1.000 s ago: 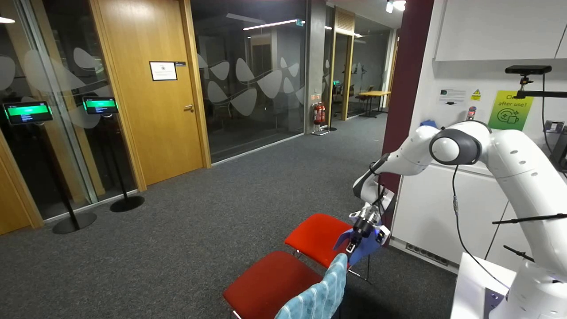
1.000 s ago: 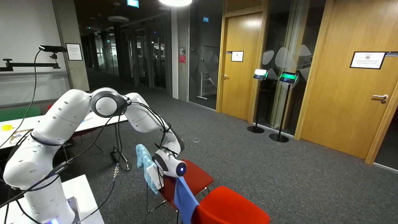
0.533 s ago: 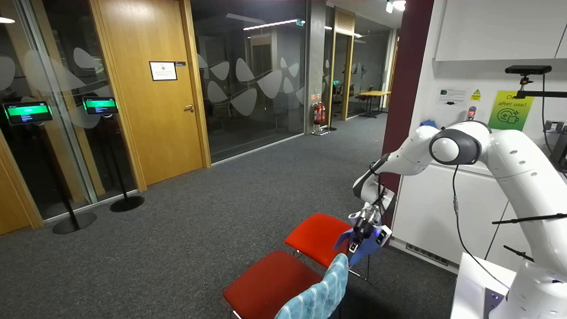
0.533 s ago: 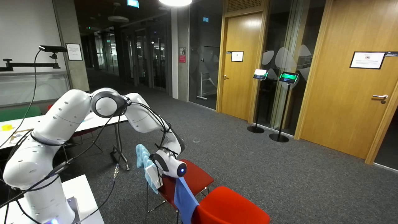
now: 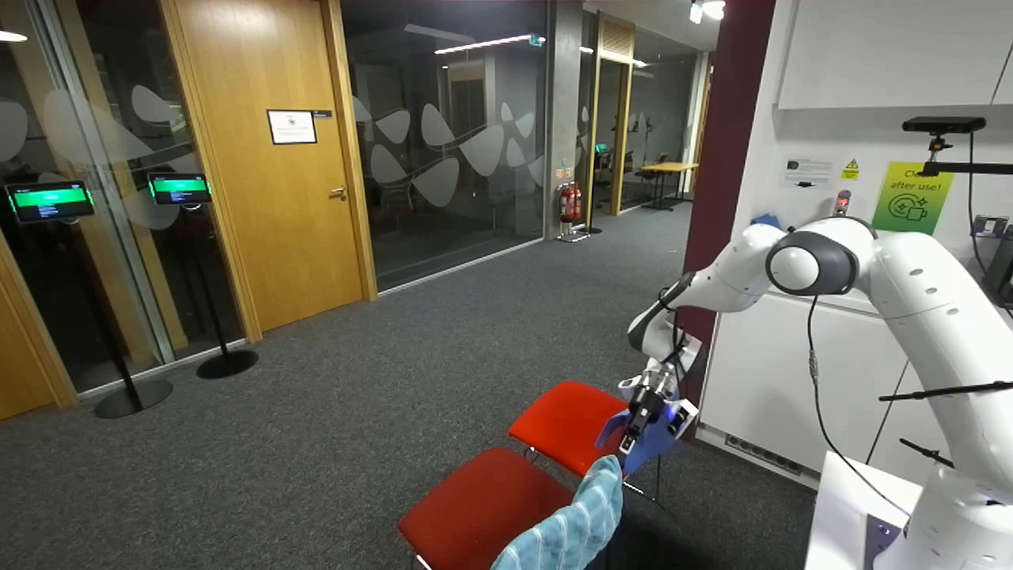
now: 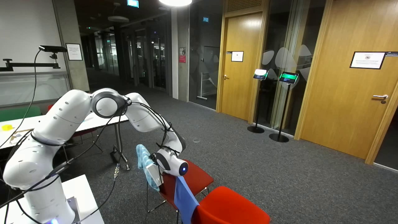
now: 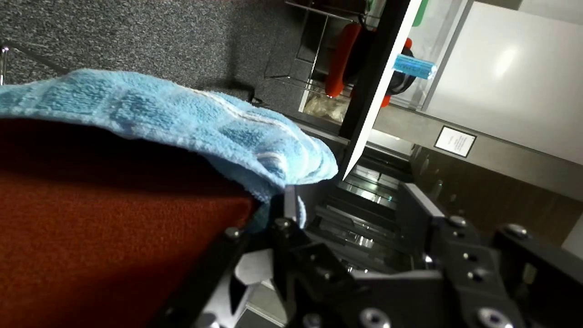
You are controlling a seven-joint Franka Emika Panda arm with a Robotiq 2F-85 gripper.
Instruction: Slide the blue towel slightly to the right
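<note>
The blue towel (image 6: 185, 200) is the light teal-blue striped cloth over the back of the dark red chair; in an exterior view it shows partly behind my gripper (image 5: 628, 443). It is in the wrist view. A plain royal-blue cloth hangs over the back of the bright red chair and also shows in both exterior views (image 5: 566, 532) (image 6: 143, 160). In the wrist view my gripper (image 7: 353, 196) is open, its fingers wide apart. One finger overlaps the near end of the teal cloth; touching is likely but not certain. Nothing is between the fingers.
The dark red chair (image 5: 483, 507) and the bright red chair (image 6: 236, 207) stand side by side. A white table (image 6: 102, 122) stands behind the arm. The arm's white base table (image 6: 84, 199) is close by. Cables hang from the arm. A white cabinet (image 5: 764, 380) stands near the arm.
The wrist has moved slightly, a little to the right in an exterior view. The end of the teal cloth by the gripper has shifted and folded slightly. The royal-blue cloth has not visibly moved.
</note>
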